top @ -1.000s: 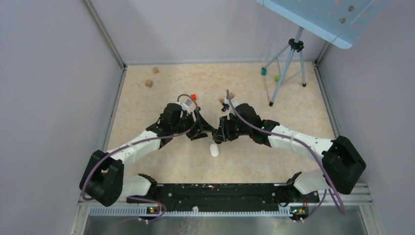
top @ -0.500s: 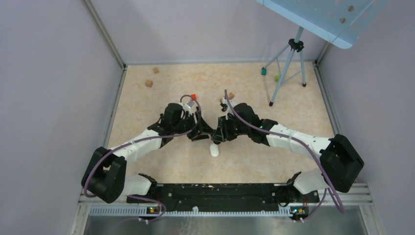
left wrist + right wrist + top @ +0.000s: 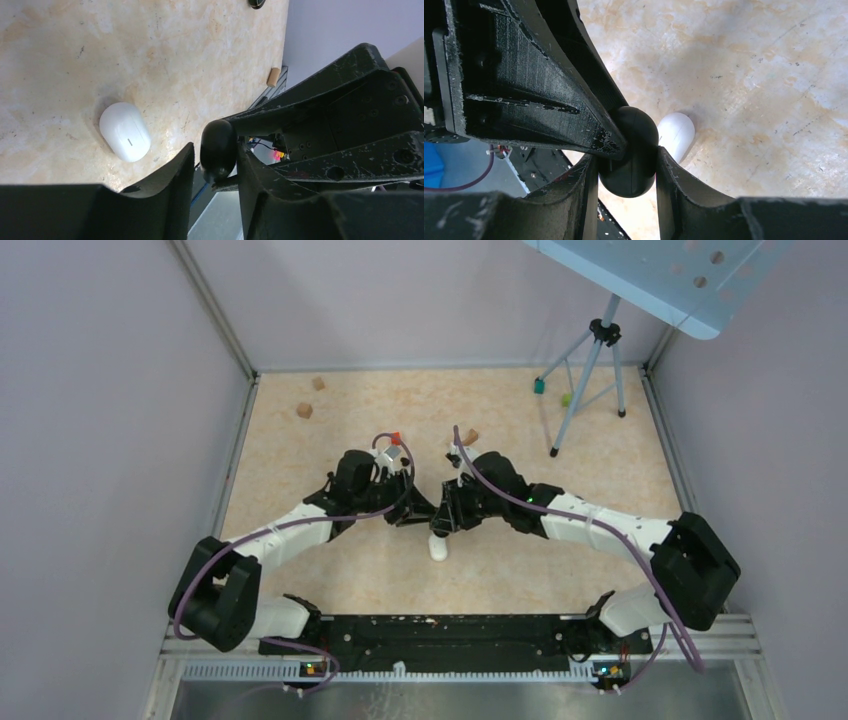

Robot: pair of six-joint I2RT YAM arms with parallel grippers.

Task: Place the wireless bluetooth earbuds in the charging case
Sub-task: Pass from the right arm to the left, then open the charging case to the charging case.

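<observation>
Where the two arms reach inward with elbows splayed, the left tool [image 3: 412, 512] and right tool [image 3: 445, 518] meet nose to nose over the surface [image 3: 330, 440], with a white capsule [image 3: 438, 546] lying on it just beside them. Left wrist: its fingers flank a black rounded case [image 3: 218, 147], narrowed, though I cannot tell whether they grip. Right wrist: that tool pinches the case's middle. Glossy, light and hard, it will likely slip; hold it across the broad sides.
</observation>
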